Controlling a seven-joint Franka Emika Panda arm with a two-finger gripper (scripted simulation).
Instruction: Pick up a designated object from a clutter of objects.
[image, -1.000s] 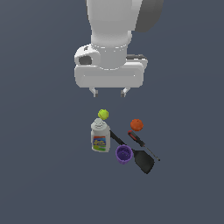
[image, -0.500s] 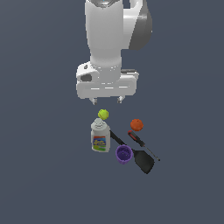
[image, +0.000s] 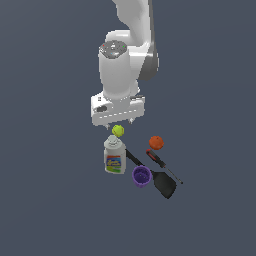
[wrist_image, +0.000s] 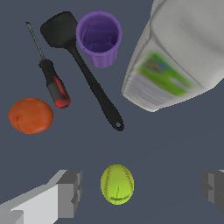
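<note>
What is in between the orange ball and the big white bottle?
In the wrist view, the black spatula's handle runs between the orange ball and the white bottle. The red-handled screwdriver lies there too.

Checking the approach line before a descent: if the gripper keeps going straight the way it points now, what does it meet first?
Most likely the yellow-green tennis ball, which lies between the open gripper fingers, nearer one of them. The white bottle stands just beyond.
</note>
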